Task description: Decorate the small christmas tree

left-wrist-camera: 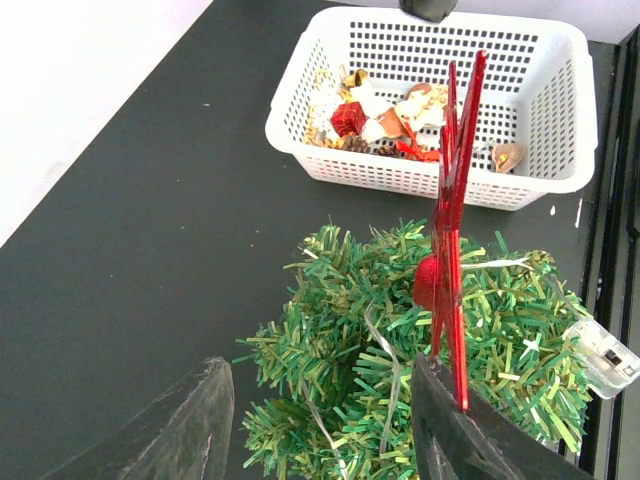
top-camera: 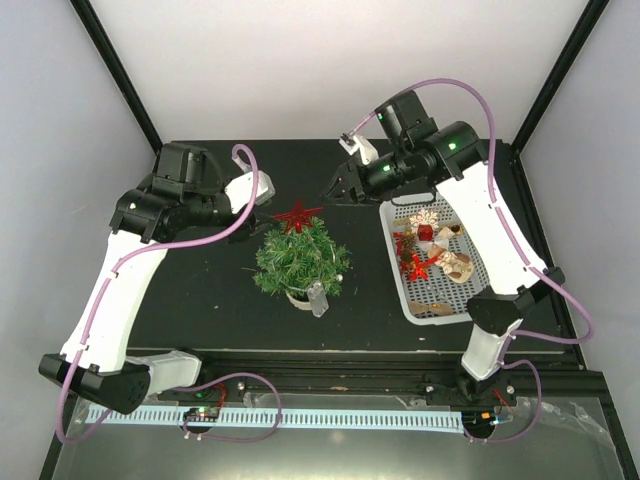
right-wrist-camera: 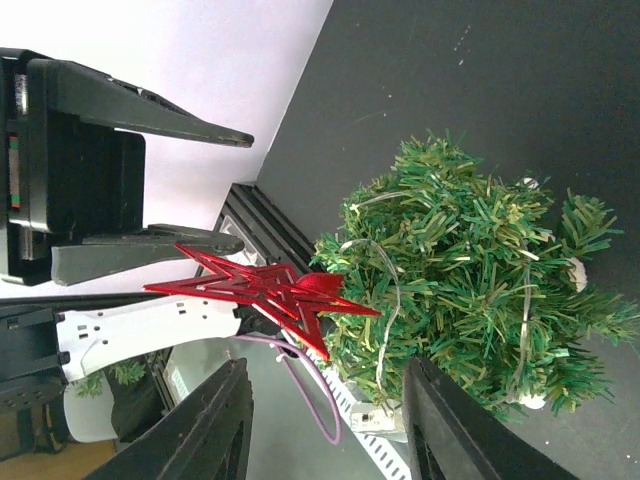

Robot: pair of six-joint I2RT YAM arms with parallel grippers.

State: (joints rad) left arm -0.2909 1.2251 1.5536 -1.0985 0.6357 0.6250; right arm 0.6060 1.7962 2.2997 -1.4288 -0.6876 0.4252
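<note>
- left gripper (left-wrist-camera: 320, 365): lower edge of the left wrist view, at the tree's crown. Fingers spread, nothing pinched. The star's lower tip overlaps the finger (left-wrist-camera: 470, 430) on the frame's right; contact cannot be told.
- right gripper (right-wrist-camera: 325, 365): fingers spread, empty. In the top view it is just right of the star and apart from it.
- tree (top-camera: 300, 258): bushy green, upright in a white pot (top-camera: 296, 296) at the centre of the black table (top-camera: 200, 300), between the two grippers.
- star (top-camera: 298, 215): glossy red, at the treetop.
- clear box (top-camera: 318, 300): plastic, at the tree's lower right; a thin wire (left-wrist-camera: 385, 350) runs through the needles.
- basket (top-camera: 397, 265): white mesh, right of the tree.
  - Contents: red gift box (left-wrist-camera: 348, 118), white snowflake (top-camera: 427, 217), small red star piece (top-camera: 418, 268), and brown and gold bits.
  - Most are heaped in its upper half in the top view.
</note>
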